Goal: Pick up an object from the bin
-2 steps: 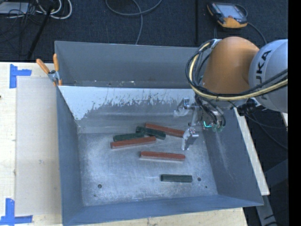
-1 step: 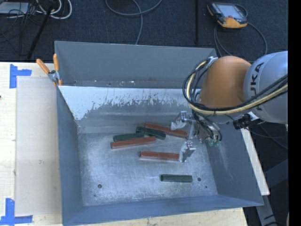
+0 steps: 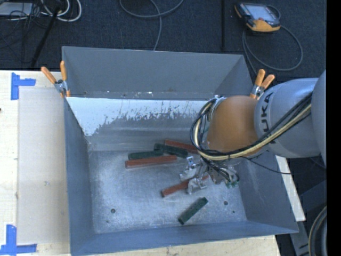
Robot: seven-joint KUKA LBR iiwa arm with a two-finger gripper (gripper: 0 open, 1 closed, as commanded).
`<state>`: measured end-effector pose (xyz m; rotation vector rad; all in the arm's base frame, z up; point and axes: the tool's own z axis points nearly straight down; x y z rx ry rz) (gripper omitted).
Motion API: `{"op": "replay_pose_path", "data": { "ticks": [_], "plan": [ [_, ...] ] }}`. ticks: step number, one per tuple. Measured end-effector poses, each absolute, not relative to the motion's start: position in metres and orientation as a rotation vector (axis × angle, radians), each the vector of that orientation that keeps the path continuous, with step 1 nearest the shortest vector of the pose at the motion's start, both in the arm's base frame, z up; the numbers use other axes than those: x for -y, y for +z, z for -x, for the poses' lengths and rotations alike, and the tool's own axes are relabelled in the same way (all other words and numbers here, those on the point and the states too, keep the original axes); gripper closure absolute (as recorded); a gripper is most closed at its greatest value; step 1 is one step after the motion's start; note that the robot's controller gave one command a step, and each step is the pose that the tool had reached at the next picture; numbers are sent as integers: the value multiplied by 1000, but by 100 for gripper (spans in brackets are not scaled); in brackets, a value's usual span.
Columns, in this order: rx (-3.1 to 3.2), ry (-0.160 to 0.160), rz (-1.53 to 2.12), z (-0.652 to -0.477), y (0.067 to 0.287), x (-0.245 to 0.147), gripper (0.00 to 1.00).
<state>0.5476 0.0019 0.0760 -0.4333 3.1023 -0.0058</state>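
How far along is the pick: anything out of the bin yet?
Done: the gripper is down at the right end of a short brown stick. In hand: whether it grips that stick, I cannot tell. Left: the lift; that stick, the green stick and the heap lie on the bin floor.

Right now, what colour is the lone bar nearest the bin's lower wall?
The bar is dark green, camera view.

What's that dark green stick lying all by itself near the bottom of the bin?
The dark green stick is a short, straight bar with squared ends, dull like plastic or painted wood. It lies flat on the grey bin floor, slanted, its right end higher in the picture. Nothing touches it. The pincer hangs a little beyond it, apart, beside a reddish-brown stick.
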Motion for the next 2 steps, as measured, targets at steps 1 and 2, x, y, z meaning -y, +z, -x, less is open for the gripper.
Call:
{"op": "replay_pose_path", "data": {
  "ticks": [1, 2],
  "plan": [
    [-3102, -6, 433, -548, 76, -2, 100],
    [-3113, 0, 392, -554, 218, -3, 100]
  ]
}}
